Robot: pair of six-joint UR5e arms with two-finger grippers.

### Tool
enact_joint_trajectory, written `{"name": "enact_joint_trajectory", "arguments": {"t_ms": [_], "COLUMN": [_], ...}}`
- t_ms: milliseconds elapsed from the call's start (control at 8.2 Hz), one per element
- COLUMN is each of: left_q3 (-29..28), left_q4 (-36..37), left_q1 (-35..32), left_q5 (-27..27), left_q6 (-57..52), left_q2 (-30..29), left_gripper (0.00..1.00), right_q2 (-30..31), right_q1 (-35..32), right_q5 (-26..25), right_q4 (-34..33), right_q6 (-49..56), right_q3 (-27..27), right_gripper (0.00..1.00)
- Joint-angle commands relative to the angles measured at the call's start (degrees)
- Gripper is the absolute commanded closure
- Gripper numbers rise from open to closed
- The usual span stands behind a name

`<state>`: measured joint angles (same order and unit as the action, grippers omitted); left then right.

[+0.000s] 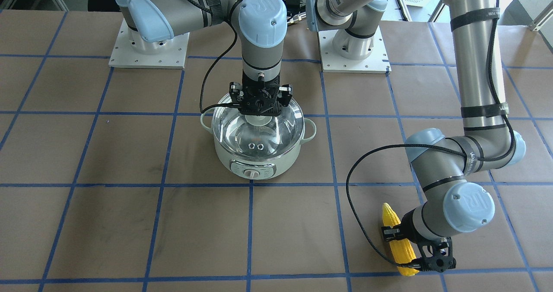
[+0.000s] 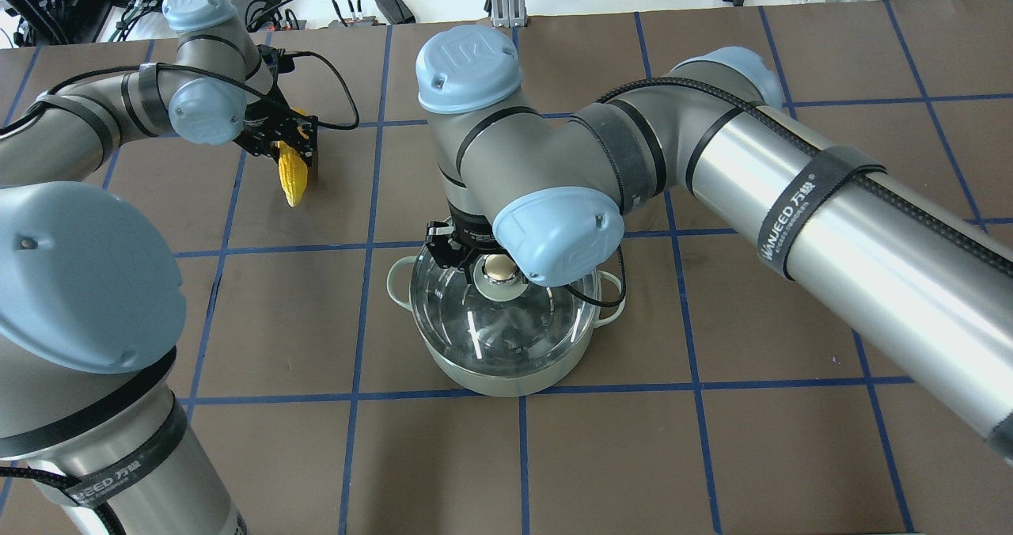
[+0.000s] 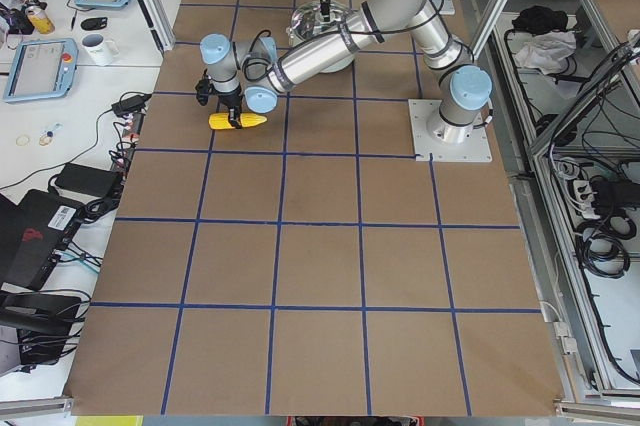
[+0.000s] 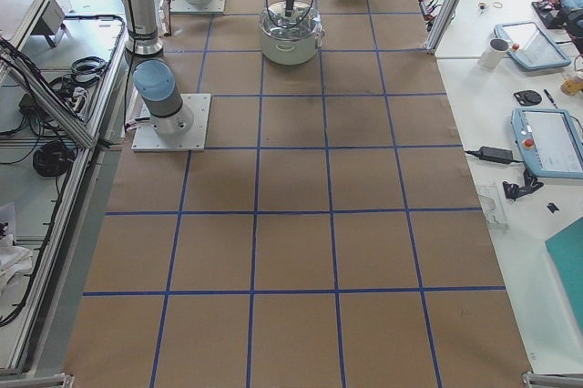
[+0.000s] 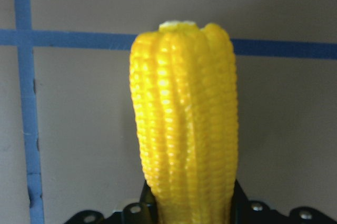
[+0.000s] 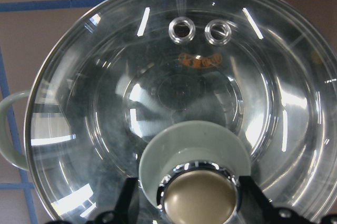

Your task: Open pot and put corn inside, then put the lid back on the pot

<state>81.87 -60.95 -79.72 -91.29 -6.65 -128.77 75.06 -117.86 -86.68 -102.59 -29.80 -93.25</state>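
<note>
The mint-green pot stands mid-table with the glass lid seated on it. My right gripper hangs straight down over the lid's knob. Its jaws are open and stand either side of the metal cap, with a small gap on one side. The overhead view shows the same over the pot. My left gripper is shut on the middle of the yellow corn, low at the table far from the pot. The corn also shows in the left wrist view and the overhead view.
Two white arm base plates sit behind the pot. Black cables loop from both wrists. The brown table has a blue tape grid. A side bench with tablets and a mug runs along the operators' edge.
</note>
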Motion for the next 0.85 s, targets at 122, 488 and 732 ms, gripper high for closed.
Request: {"name": "enact_joint_trajectory", "arguments": {"t_ms": [122, 488, 732], "left_q3": [0.04, 0.31, 0.31], "left_q4": [-0.92, -9.69, -13.47], "left_q1": [0.0, -0.87, -3.85], "left_q5": [-1.17, -1.17, -0.9], "left_q6": [0.06, 2.67, 7.94], "left_q2": [6.48, 12.39, 15.55], "left_gripper": [1.0, 1.0, 1.0], "right_q2": [0.17, 0.43, 1.57], "right_q1": [0.09, 0.26, 0.26], "right_q5": [-0.07, -0.16, -0.59], "right_q4": [0.02, 0.11, 0.28], "right_q6": [0.18, 0.19, -0.16], "right_q3": [0.09, 0.09, 0.44], "right_gripper": [0.57, 0.64, 0.65]}}
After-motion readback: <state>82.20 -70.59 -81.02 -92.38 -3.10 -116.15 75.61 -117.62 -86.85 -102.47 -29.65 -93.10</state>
